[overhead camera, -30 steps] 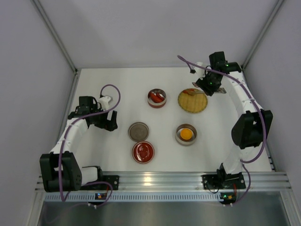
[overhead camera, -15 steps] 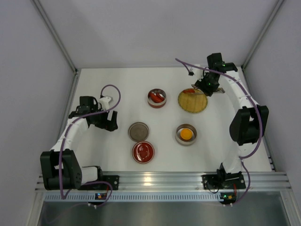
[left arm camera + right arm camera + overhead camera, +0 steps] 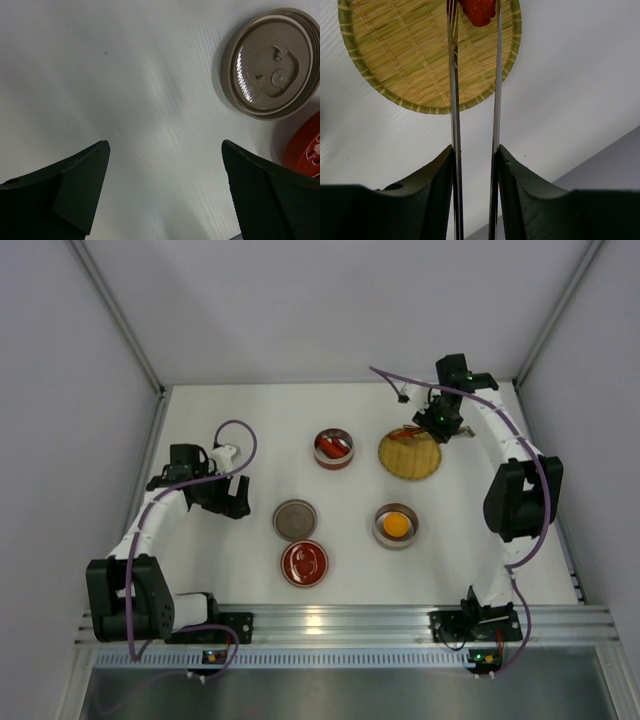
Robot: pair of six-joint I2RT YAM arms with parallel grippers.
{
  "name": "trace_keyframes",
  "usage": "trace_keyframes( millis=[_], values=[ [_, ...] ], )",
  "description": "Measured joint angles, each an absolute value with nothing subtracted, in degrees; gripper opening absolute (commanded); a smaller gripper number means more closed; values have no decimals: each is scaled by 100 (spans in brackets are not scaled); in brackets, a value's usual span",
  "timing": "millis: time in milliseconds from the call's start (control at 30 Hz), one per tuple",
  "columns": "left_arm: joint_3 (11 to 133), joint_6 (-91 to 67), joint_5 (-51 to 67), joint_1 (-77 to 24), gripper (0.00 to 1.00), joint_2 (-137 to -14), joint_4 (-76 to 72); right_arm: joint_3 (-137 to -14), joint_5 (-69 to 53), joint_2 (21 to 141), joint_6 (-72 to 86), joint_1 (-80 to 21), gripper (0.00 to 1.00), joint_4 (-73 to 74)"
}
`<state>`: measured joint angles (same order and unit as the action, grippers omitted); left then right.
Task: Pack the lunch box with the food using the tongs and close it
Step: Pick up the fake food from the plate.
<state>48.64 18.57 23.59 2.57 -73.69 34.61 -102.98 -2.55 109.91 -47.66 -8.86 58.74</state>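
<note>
A robot lab test cell: a white table (image 3: 250, 415), plain grey panels (image 3: 330, 300) enclosing the table, and an aluminium rail (image 3: 340, 618) at the table's near edge carrying two robot arms (image 3: 150, 530).

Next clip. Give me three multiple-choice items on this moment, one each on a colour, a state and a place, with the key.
1. The piece in the bowl nearest the right arm's base is: A green; B orange; C white.
2. The left pincer is: A open and empty; B shut on food; C shut on a cloth.
3. The red piece in the tongs is: A over the plate; B in that bowl; C in the left pincer.
Key: 1 B, plain from the top view; 2 A, jaws wide with nothing between; 3 A, the right wrist view shows weave behind it.
</note>
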Motion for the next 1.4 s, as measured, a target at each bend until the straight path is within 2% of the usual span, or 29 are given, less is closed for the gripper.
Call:
trace_keyframes(
  millis=[333,700,1067,1400],
  values=[
    [4864,1813,2357,257,98,-7443,3446,-10318,-272,10991,-4801,-886,13,5905],
    [4864,1791,2357,257,98,-7452,3446,-10320,-578,10606,-4466,-886,6,6090],
    [4864,1789,2357,257,98,-7452,3441,-10331,-1538,10235,-2934,-1020,1,6676],
    [4864,1741,2373,257,98,-7452,3426,-10331,-2346,10197,-1662,-1645,0,6650]
  ],
)
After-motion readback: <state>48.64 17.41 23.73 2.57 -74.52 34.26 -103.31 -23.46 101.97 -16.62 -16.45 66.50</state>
